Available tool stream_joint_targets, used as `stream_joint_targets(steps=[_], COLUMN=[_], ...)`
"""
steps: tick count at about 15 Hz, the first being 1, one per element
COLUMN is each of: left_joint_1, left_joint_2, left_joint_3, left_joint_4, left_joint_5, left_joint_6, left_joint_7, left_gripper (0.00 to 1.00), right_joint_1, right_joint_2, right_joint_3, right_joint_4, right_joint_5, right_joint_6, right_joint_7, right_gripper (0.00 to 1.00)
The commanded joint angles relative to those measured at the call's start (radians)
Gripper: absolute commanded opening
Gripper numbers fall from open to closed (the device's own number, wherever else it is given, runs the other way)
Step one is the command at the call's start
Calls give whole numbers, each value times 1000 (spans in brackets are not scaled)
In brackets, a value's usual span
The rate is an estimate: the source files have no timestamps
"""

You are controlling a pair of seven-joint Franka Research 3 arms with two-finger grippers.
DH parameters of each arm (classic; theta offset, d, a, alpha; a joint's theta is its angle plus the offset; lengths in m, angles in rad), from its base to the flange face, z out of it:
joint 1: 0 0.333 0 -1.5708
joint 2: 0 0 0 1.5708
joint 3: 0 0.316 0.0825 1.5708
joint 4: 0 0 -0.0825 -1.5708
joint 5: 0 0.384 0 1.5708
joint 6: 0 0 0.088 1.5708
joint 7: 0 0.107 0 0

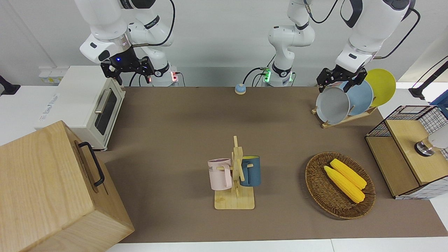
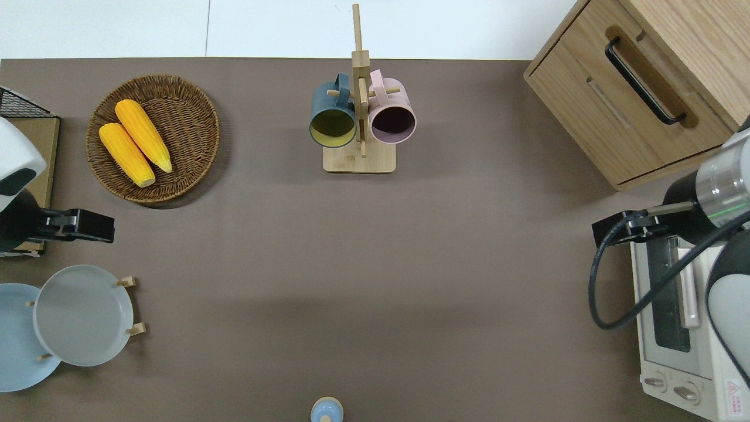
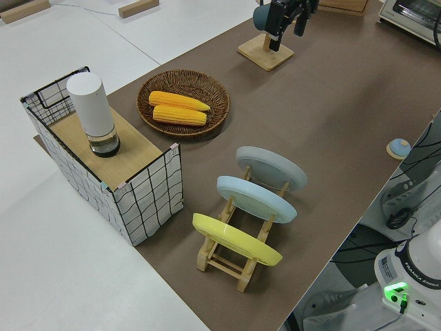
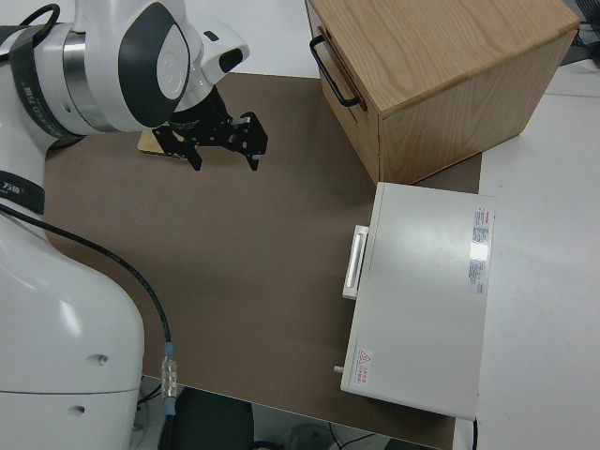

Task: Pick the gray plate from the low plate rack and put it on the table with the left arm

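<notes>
The gray plate [image 1: 332,105] leans in the end slot of the low plate rack [image 1: 344,119] that is nearest the middle of the table, at the left arm's end of the table [image 1: 175,122]. It also shows in the overhead view [image 2: 82,316] and the left side view [image 3: 271,167]. My left gripper [image 1: 337,85] is open and empty in the air. In the overhead view [image 2: 108,228] it is over the mat between the rack [image 2: 132,328] and the wicker basket. My right gripper [image 1: 127,71] is open and parked.
A light-blue plate [image 1: 360,98] and a yellow plate [image 1: 383,85] share the rack. A wicker basket [image 1: 315,182] holds two corn cobs. A mug stand [image 1: 235,175], a wire basket [image 1: 402,115], a toaster oven [image 1: 91,105], a wooden cabinet [image 1: 52,189] and a small blue bell [image 1: 240,89] stand around.
</notes>
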Motion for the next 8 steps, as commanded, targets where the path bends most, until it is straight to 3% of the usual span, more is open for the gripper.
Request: stream_joint_targets(steps=[1, 6, 8], left_joint_1=[-4, -1, 1], left_joint_2=[-13, -13, -42], left_joint_3=[1, 3, 4], left_joint_4=[7, -9, -73], left_joint_5=[1, 7, 27], left_joint_6=[-31, -31, 19], left_joint_7=[-13, -19, -15], left_gripper=[995, 995, 995], right_joint_1=[-23, -23, -23], right_joint_2=[-2, -2, -2], right_joint_3=[21, 20, 21], right_joint_4=[6, 7, 6], right_joint_5=[-5, -5, -5], right_joint_6=[-11, -12, -11], right_joint_7=[12, 12, 12], right_gripper=[983, 983, 983])
